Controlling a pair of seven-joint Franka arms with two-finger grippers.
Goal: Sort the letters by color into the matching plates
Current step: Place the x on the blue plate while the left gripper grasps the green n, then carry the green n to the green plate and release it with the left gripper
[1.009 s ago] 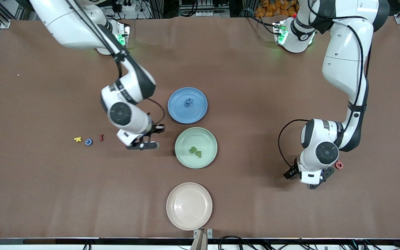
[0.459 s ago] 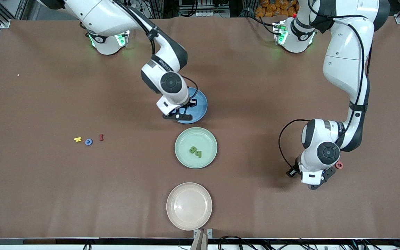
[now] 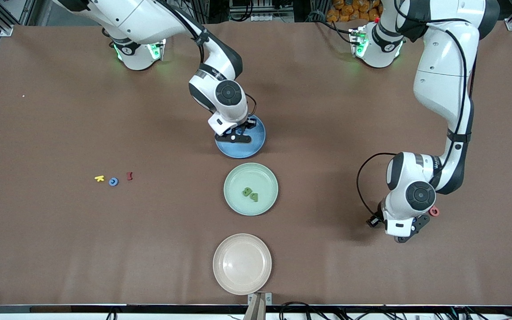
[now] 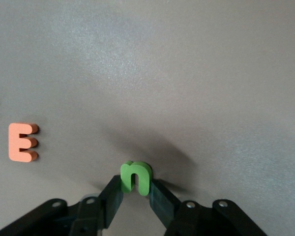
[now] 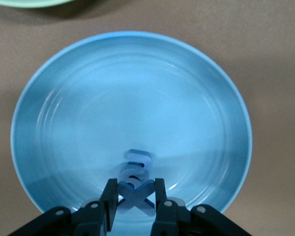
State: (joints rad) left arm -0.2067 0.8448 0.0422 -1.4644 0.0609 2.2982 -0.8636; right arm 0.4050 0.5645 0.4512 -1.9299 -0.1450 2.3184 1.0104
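My right gripper (image 3: 238, 137) hangs over the blue plate (image 3: 253, 147), shut on a blue X letter (image 5: 136, 197). Under it, other blue letters (image 5: 137, 162) lie stacked in that plate (image 5: 69, 118). My left gripper (image 3: 406, 235) is low at the table toward the left arm's end, shut on a green n letter (image 4: 142, 175) that lies flat between the fingertips. The pale green plate (image 3: 266, 177) lies nearer the front camera than the blue one and holds two green letters (image 3: 250, 194).
A cream plate (image 3: 242, 264) lies near the front edge. Yellow (image 3: 99, 178), blue (image 3: 113, 182) and dark red (image 3: 129, 176) letters lie toward the right arm's end. A pink-red ring letter (image 3: 434, 211) lies beside the left hand. An orange E (image 4: 22, 142) lies near the green n.
The right arm has swung from the table beside the green plate to over the blue plate, carrying the blue X. The left hand has only shifted slightly.
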